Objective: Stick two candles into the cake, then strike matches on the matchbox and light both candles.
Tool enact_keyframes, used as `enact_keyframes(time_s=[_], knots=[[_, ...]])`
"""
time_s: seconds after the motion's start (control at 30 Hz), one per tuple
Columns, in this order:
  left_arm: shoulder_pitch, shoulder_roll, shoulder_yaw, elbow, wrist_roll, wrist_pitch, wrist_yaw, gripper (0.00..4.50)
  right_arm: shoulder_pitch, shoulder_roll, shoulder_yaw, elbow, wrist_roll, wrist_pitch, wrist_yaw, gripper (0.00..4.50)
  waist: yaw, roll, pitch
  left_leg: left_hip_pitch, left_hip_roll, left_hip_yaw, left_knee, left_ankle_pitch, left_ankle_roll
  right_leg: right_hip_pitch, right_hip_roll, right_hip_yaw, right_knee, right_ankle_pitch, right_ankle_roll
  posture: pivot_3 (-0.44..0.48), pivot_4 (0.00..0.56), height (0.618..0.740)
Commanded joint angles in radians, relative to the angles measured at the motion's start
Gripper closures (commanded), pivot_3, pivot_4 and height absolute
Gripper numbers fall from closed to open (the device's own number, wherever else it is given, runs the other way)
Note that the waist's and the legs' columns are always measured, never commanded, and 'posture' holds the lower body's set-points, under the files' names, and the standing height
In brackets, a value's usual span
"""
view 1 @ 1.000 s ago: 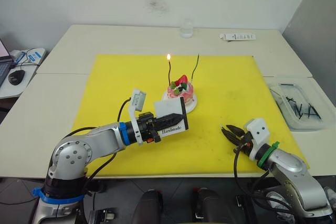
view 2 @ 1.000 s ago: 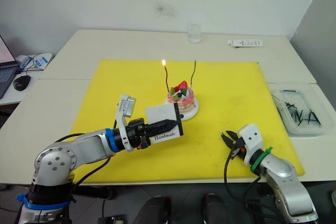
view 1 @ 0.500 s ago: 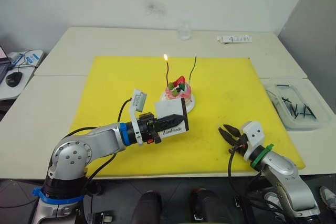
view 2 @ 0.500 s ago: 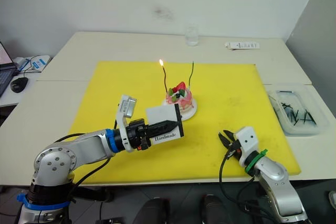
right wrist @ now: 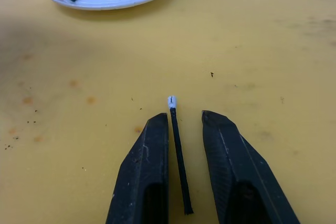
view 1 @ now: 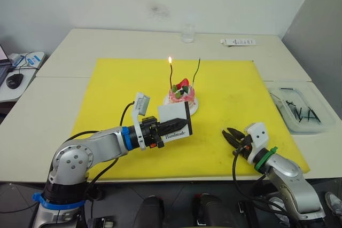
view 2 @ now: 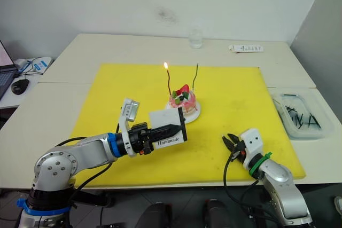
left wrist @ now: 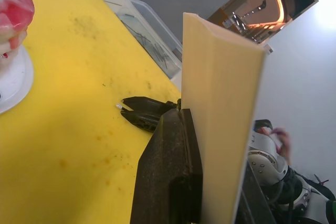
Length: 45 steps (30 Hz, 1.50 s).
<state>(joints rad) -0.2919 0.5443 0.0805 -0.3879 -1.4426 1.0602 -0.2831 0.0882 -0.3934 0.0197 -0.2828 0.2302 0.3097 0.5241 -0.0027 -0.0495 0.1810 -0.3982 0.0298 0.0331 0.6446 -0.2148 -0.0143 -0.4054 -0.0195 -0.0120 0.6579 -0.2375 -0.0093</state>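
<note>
The cake point(view 1: 180, 93) sits on its white plate point(view 1: 189, 108) in the middle of the yellow mat point(view 1: 230, 100), two candles standing in it: the left candle point(view 1: 171, 76) carries a small flame, the right candle point(view 1: 197, 71) beside it is unlit. That matches a second ago, one flame and one dark wick, and the cake has not shifted on the mat; the whole picture has slid a little, which is the camera.

The left gripper point(view 1: 170, 127) holds the matchbox point(view 1: 175, 124) in the air just in front of the cake, fingers clamped on it as before, the "Handmade" face showing. In the left wrist view the matchbox point(left wrist: 220, 124) stands edge-on, pinched against a black finger point(left wrist: 168, 171).

The right gripper point(view 2: 231, 143) is low over the near right part of the mat, well apart from the cake. It is still where it was a second ago. Its fingers point(right wrist: 144, 177) are parted a little, and one match point(right wrist: 178, 158) lies between them on the mat, pale tip towards the plate; whether either finger touches it I cannot tell.

Count: one cake, two candles, one matchbox, one match at the gripper. More dark matches lie in the clear tray point(view 1: 300, 129) off the mat's right edge, too tangled to count.
</note>
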Motion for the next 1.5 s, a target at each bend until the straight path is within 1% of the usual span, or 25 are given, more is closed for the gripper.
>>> enact_keyframes(time_s=[0.03, 0.1, 0.2, 0.23, 0.27, 0.63, 0.67, 0.8, 0.93, 1.03, 1.17, 1.23, 1.33, 1.5], knots=[[-0.003, -0.004, 0.007, -0.035, -0.021, -0.011, 0.002, 4.5, 0.021, 0.004, 0.009, 0.05, -0.003, -0.007, 0.011, 3.46, 0.0, 0.0, 0.0, 0.0, 0.0, 0.0, 0.0, 0.0, 0.0, 0.0, 0.0, 0.0, 0.0, 0.0, 0.0, 0.0, 0.15, 0.74], [-0.003, -0.005, 0.007, -0.035, -0.022, -0.011, 0.004, 4.5, 0.025, 0.002, 0.01, 0.062, -0.005, -0.022, 0.017, 3.46, 0.0, 0.0, 0.0, 0.0, 0.0, 0.0, 0.0, 0.0, 0.0, 0.0, 0.0, 0.0, 0.0, 0.0, 0.0, 0.0, 0.15, 0.74], [-0.001, -0.003, 0.008, -0.036, -0.024, -0.011, 0.003, 4.5, 0.027, 0.002, 0.011, 0.068, -0.004, -0.036, 0.023, 4.04, 0.0, 0.0, 0.0, 0.0, 0.0, 0.0, 0.0, 0.0, 0.0, 0.0, 0.0, 0.0, -0.001, 0.0, 0.0, 0.0, 0.15, 0.74], [-0.001, -0.003, 0.008, -0.036, -0.024, -0.011, 0.003, 4.5, 0.027, 0.003, 0.009, 0.069, 0.001, -0.038, 0.026, 4.41, 0.0, 0.0, 0.0, 0.0, 0.0, 0.0, 0.0, 0.0, 0.0, 0.0, 0.0, 0.0, -0.001, 0.0, 0.0, 0.0, 0.15, 0.74], [-0.001, -0.002, 0.008, -0.036, -0.025, -0.011, 0.003, 4.5, 0.027, 0.004, 0.008, 0.069, 0.004, -0.04, 0.028, 4.46, 0.0, 0.0, 0.0, 0.0, 0.0, 0.0, 0.0, 0.0, 0.0, 0.0, 0.0, 0.0, -0.001, 0.0, 0.0, 0.0, 0.15, 0.74], [0.0, -0.014, 0.003, -0.038, -0.046, -0.015, 0.023, 4.5, 0.029, -0.001, -0.007, 0.044, 0.043, -0.03, 0.042, 4.46, 0.0, 0.0, 0.0, -0.001, 0.0, 0.0, -0.003, 0.0, 0.0, 0.0, 0.0, -0.001, -0.006, 0.0, 0.0, 0.0, 0.15, 0.74], [-0.001, -0.015, 0.002, -0.037, -0.045, -0.016, 0.024, 4.5, 0.027, -0.009, -0.012, 0.032, 0.048, -0.024, 0.048, 4.46, 0.0, 0.0, 0.0, -0.002, 0.0, 0.0, -0.004, 0.0, 0.0, 0.0, 0.0, -0.001, -0.007, 0.0, 0.0, 0.0, 0.15, 0.74], [-0.01, -0.013, 0.002, -0.022, -0.03, -0.016, 0.019, 4.5, -0.011, -0.107, -0.026, -0.1, 0.066, 0.049, 0.1, 4.46, 0.001, 0.002, 0.001, -0.003, 0.0, 0.001, -0.005, 0.0, 0.0, 0.0, -0.001, 0.0, -0.01, 0.0, 0.0, 0.0, 0.15, 0.74], [-0.04, -0.018, -0.013, 0.031, 0.046, -0.024, 0.015, 4.5, -0.137, -0.252, -0.031, -0.255, 0.138, 0.213, 0.178, 4.46, 0.0, 0.005, 0.005, -0.004, -0.001, 0.002, -0.006, -0.001, -0.001, -0.001, -0.001, 0.0, -0.012, 0.0, 0.001, 0.0, 0.15, 0.74], [-0.062, -0.04, -0.025, 0.055, 0.08, -0.027, -0.001, 4.5, -0.263, -0.329, 0.002, -0.301, 0.14, 0.27, 0.223, 4.46, 0.001, 0.006, 0.005, -0.004, -0.001, 0.001, -0.007, -0.001, -0.001, -0.002, 0.0, -0.001, -0.011, 0.0, 0.001, 0.0, 0.15, 0.74], [-0.08, -0.063, -0.03, 0.07, 0.104, -0.028, -0.015, 4.5, -0.378, -0.34, 0.05, -0.325, 0.144, 0.315, 0.234, 4.46, 0.002, 0.004, 0.005, -0.004, -0.001, -0.001, -0.011, -0.001, -0.001, -0.002, 0.0, -0.003, -0.013, -0.001, 0.002, 0.0, 0.15, 0.74], [-0.082, -0.073, -0.028, 0.074, 0.109, -0.028, -0.016, 4.5, -0.397, -0.341, 0.074, -0.339, 0.136, 0.319, 0.236, 4.46, 0.003, 0.004, 0.005, -0.005, -0.001, 0.0, -0.012, -0.001, -0.001, -0.003, 0.0, -0.002, -0.013, 0.0, 0.007, 0.0, 0.15, 0.74], [-0.084, -0.086, -0.024, 0.076, 0.117, -0.027, -0.016, 4.5, -0.407, -0.348, 0.099, -0.365, 0.127, 0.318, 0.243, 4.46, 0.003, 0.004, 0.005, -0.007, -0.001, 0.0, -0.012, -0.001, -0.001, -0.003, -0.001, -0.002, -0.013, -0.002, 0.011, 0.0, 0.15, 0.74], [-0.08, -0.094, -0.023, 0.072, 0.127, -0.025, -0.017, 4.5, -0.438, -0.352, 0.117, -0.389, 0.132, 0.324, 0.252, 4.46, 0.003, 0.004, 0.005, -0.011, -0.001, 0.0, -0.012, -0.001, -0.001, -0.008, -0.001, -0.002, -0.012, -0.003, 0.012, 0.0, 0.15, 0.74]])
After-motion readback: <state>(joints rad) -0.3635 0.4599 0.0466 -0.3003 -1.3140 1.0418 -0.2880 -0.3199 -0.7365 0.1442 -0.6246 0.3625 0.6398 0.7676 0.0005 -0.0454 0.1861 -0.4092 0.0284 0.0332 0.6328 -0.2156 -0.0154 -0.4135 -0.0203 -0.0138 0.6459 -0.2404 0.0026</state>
